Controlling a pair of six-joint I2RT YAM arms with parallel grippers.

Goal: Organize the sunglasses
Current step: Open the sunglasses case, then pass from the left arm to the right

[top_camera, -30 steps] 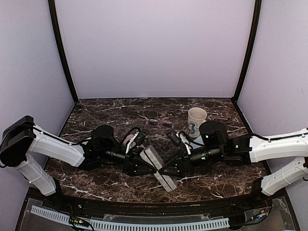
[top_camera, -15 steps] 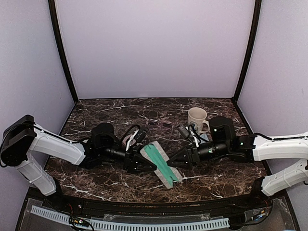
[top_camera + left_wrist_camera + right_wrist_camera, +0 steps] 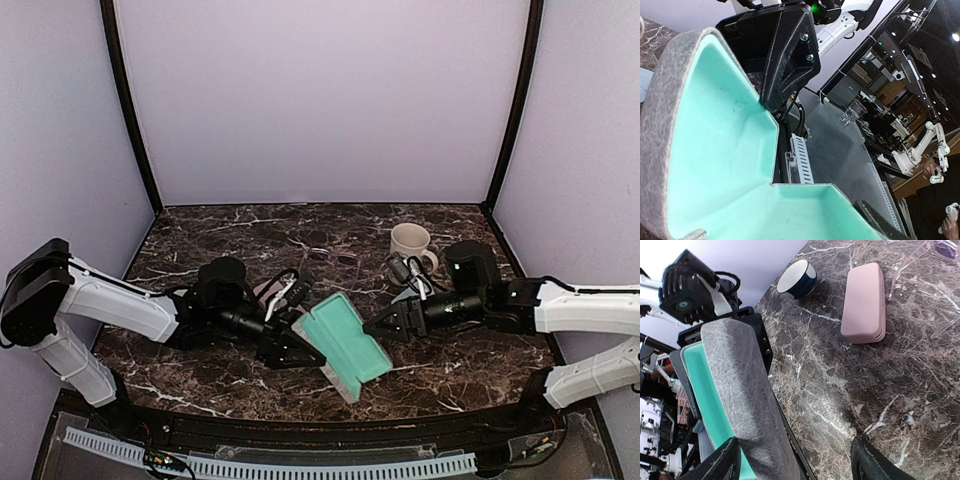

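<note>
- A pair of sunglasses (image 3: 338, 259) lay on the marble table (image 3: 230, 225), close to both arms; the frame was too faint to make out.
- At their 6 o'clock the grey case (image 3: 345, 345) lay open, teal lining up.
- The left gripper (image 3: 292, 347) clamped the case's 9 o'clock edge.
- The right gripper (image 3: 384, 325), at the case's 3 o'clock, had its fingers spread wide and gripped nothing.
- A mug (image 3: 408, 243) stood at 3 o'clock of the sunglasses.

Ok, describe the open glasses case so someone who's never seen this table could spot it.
Start at the dark marble table and go to the middle of its near edge. The open case is there, oblong and mottled grey outside. Its mint-green lining, showing because the lid is up, sets it apart from the closed pink case.
</note>
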